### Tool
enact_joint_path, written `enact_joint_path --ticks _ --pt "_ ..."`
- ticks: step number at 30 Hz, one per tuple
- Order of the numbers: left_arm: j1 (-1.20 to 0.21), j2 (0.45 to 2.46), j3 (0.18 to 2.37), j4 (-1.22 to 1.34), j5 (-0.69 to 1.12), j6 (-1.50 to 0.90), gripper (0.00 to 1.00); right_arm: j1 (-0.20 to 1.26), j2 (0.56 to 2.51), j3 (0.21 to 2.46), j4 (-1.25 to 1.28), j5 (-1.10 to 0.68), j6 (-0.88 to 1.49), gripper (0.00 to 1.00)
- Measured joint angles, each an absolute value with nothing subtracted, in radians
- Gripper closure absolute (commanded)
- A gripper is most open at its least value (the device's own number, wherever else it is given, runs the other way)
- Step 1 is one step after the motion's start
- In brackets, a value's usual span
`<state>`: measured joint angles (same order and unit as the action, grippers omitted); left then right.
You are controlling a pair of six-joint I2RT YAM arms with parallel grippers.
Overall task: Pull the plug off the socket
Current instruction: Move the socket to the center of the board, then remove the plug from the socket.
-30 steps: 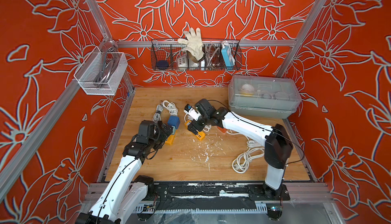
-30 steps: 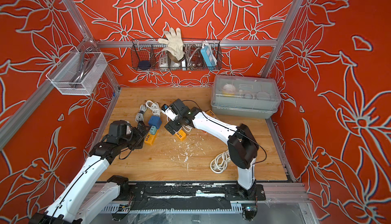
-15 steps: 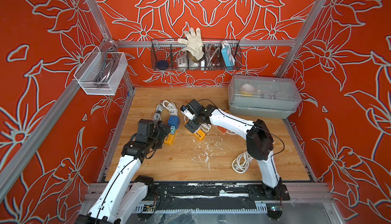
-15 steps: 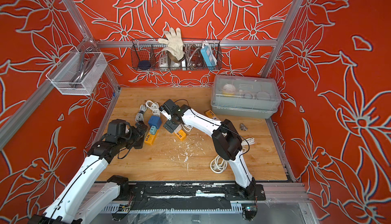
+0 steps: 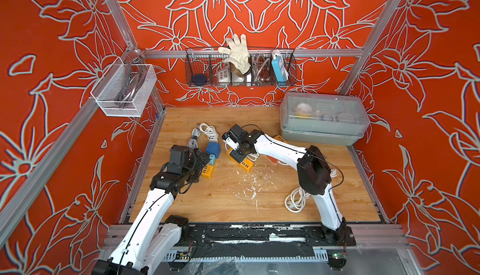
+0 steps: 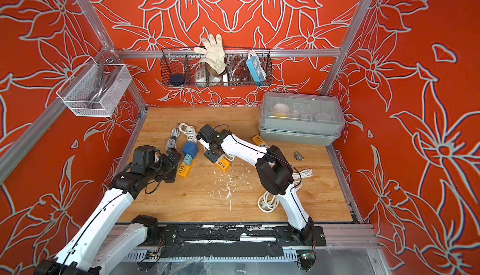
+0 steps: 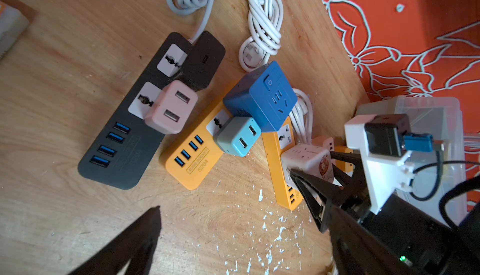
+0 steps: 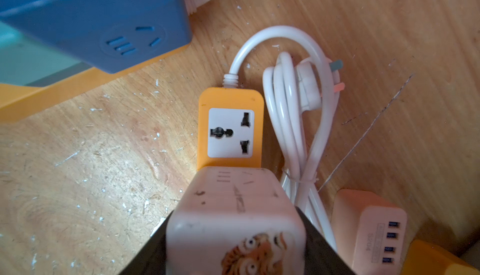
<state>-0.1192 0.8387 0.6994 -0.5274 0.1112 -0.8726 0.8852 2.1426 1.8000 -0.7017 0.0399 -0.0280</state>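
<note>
Right fingers (image 8: 148, 253): one on each flank of the white cube plug (image 8: 233, 216), at a middling spread and seemingly pressed against its sides.
Plug's place: seated in the orange strip (image 8: 230, 97), just beside its free socket (image 8: 230, 132), about mid-tabletop; the right wrist hides it in both top views.
Strip's long axis: flat on the tabletop (image 5: 213, 203), running from far left to near right, with the USB ports (image 7: 292, 195) at the near end.
Pull line: judged to be straight up off the strip's face, across that axis and not along it.
Left fingers (image 7: 135, 240): spread wide and holding nothing, to the left, near the second orange strip (image 7: 192, 162).
Nearer arm: the right, which is on the plug; the left looks near enough to pin the strip.
Risk: nothing holds the strip down, so it may lift with the plug.
</note>
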Motion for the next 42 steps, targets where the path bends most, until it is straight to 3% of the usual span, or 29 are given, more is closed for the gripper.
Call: enact_joint_path --ticks 10,18,31,42 --pt "-0.175 0.839 0.611 -0.345 0.320 -0.980 0.08 0.881 1.780 1.328 -0.567 -0.045 -0.038 0.44" --pt "-0.358 0.920 0.497 -0.184 0.391 -1.176 0.12 0.876 1.535 1.016 -0.452 -0.069 0.012 0.44" --pt "-0.548 1.358 0.564 0.041 0.376 -1.336 0.25 0.876 1.470 0.915 -0.368 -0.065 0.072 0.44" --pt "-0.591 1.596 0.663 0.168 0.381 -1.400 0.51 0.877 1.471 0.913 -0.366 -0.062 0.095 0.45"
